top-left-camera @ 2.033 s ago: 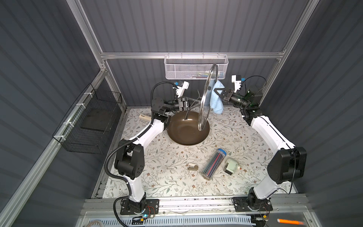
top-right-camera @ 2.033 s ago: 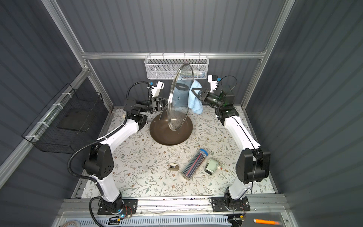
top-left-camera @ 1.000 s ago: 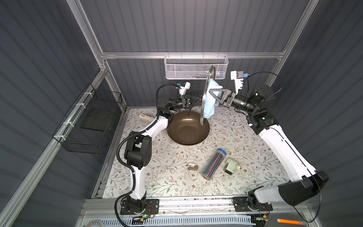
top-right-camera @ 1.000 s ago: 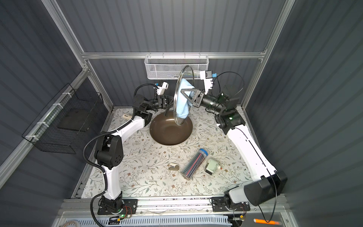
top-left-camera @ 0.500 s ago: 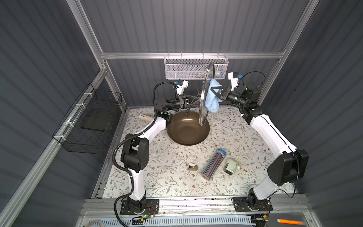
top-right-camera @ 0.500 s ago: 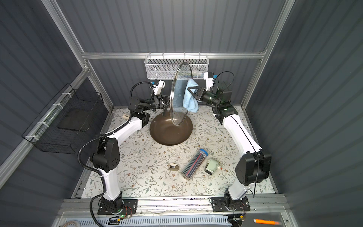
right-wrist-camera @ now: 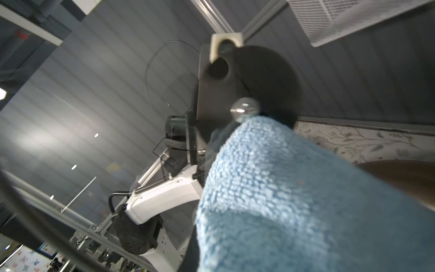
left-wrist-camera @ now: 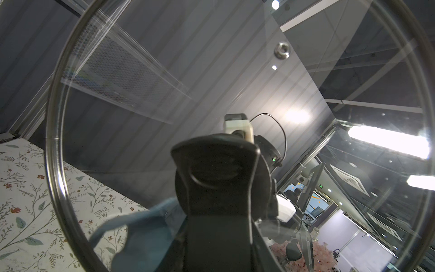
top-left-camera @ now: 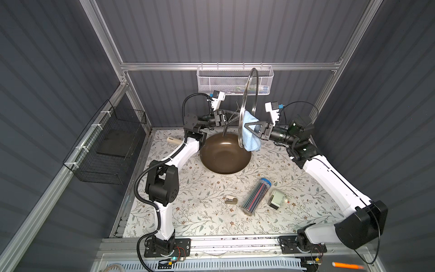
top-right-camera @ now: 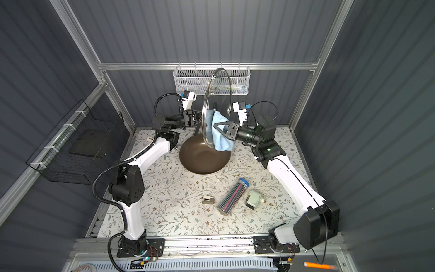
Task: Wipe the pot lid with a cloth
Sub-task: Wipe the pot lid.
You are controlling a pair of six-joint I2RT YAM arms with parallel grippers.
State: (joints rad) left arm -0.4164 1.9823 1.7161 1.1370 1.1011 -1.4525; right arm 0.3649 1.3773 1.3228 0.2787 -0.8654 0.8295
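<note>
round glass pot lid point(top-right-camera: 215, 99); fluffy blue cloth point(top-right-camera: 220, 139)

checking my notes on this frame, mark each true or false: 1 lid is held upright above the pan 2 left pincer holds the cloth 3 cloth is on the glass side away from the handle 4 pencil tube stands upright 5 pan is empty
1. True: the lid stands on edge over the pan.
2. False: the right pincer holds the cloth; the left pincer grips the lid's handle.
3. True.
4. False: the tube lies on its side.
5. True.
</note>
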